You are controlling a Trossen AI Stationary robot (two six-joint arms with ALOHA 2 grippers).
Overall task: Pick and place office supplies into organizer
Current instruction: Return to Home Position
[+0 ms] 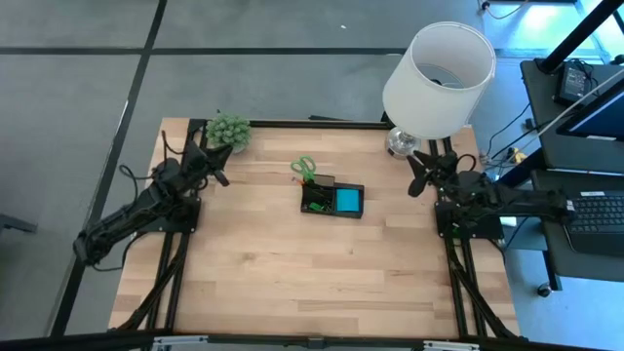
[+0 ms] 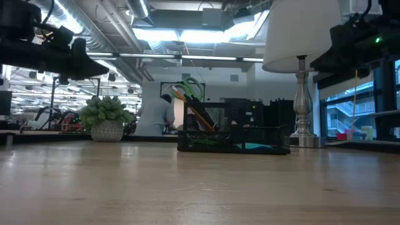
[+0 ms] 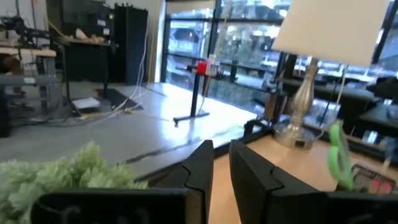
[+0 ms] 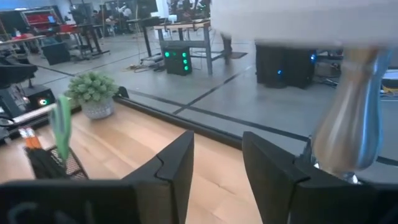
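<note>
The black mesh organizer [image 1: 331,198] stands at the table's middle. A blue sticky-note pad [image 1: 348,200] lies in its right compartment. Green-handled scissors [image 1: 304,168] and orange pencils [image 2: 187,103] stand upright in its left one, leaning toward the far side. My left gripper [image 1: 216,166] hovers level at the far left beside the potted plant. Its fingers [image 3: 221,155] stand a narrow gap apart with nothing between them. My right gripper [image 1: 417,175] hovers level at the far right by the lamp's foot. It is open [image 4: 217,149] and holds nothing.
A green potted plant [image 1: 227,130] stands at the far left corner, close to my left gripper. A white-shaded lamp [image 1: 439,78] on a silver stem [image 2: 302,100] stands at the far right, next to my right gripper. The near half of the wooden table [image 1: 322,283] is bare.
</note>
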